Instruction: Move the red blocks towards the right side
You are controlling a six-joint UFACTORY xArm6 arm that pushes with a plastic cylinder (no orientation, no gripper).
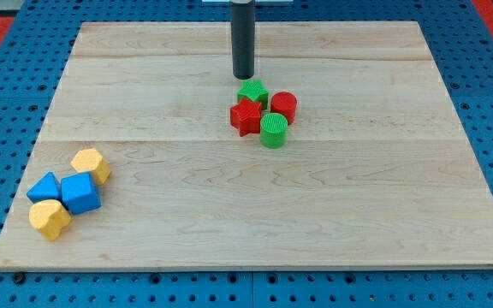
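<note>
1. Near the middle of the wooden board (255, 222), a bit toward the view's top, my tip (243, 77) stands just above a small bunch of four blocks. I have no pincer, only a rod, so there is nothing to open or close, and I hold nothing.
2. The red blocks look small, hard and light. I think they will slide easily on the smooth wood. I cannot pick them up, so I must push on their left sides.
3. The red star (246, 117) sits at the left of the bunch. It has pointy arms, so it may spin if I push off-centre.
4. The red cylinder (283, 107) sits at the right of the bunch. It is round and may slip off my tip.
5. The green star (252, 92) and the green cylinder (274, 130) touch the red ones, so they may get shoved along too.
6. Far off, at the view's bottom left, sit two blue blocks (68, 191) and two yellow blocks (91, 164).
</note>
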